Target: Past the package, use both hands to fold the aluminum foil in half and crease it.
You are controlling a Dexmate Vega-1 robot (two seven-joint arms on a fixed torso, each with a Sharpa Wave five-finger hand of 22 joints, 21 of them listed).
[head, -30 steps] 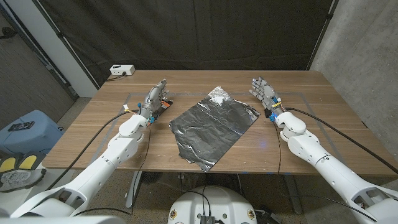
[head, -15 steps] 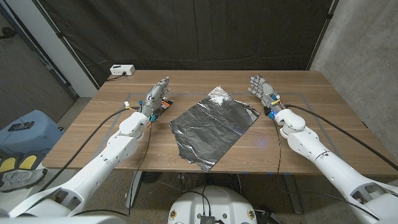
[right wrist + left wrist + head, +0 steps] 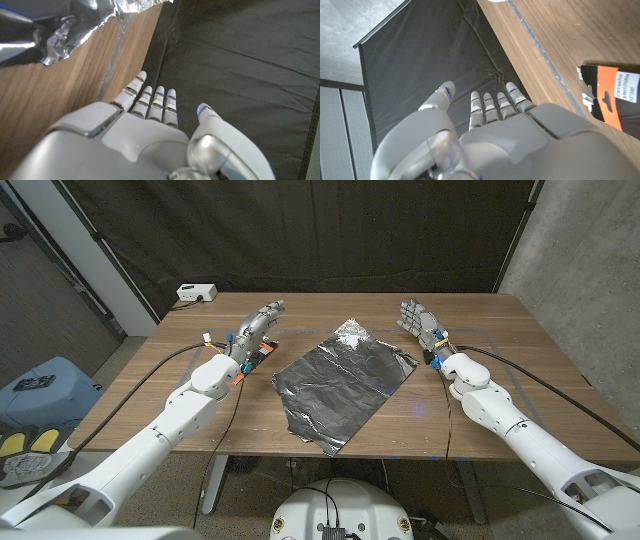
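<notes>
The bench carries everything, a broad wooden top with a dark curtain hung behind its far edge. In the middle lies the aluminum foil, one sheet spread open and turned corner-on to me, wrinkled, with a crumpled bright tuft at its far corner. It is not folded yet, and neither of my hands touches it.

My left hand has risen and reached farther out over the bench since a second ago; it hovers above the package, the small black and orange card lying just beside the foil's left corner. Its fingers are straight and close together with the thumb apart, holding nothing. In the left wrist view the package sits off to the side of the palm, well clear of the fingertips.

My right hand has hardly moved in that time. It stands near the foil's right corner, fingers extended and empty, with the foil's ragged edge in the right wrist view a short way off from them.

I judge the lift of the left hand to be the start of the approach: it is passing beyond the package toward the foil's far side. The fold itself remains undone. Next I would need both hands down at matching corners; the thin sheet looks likely to tear or slide if pinched unevenly.

A small white box sits at the far left corner.
</notes>
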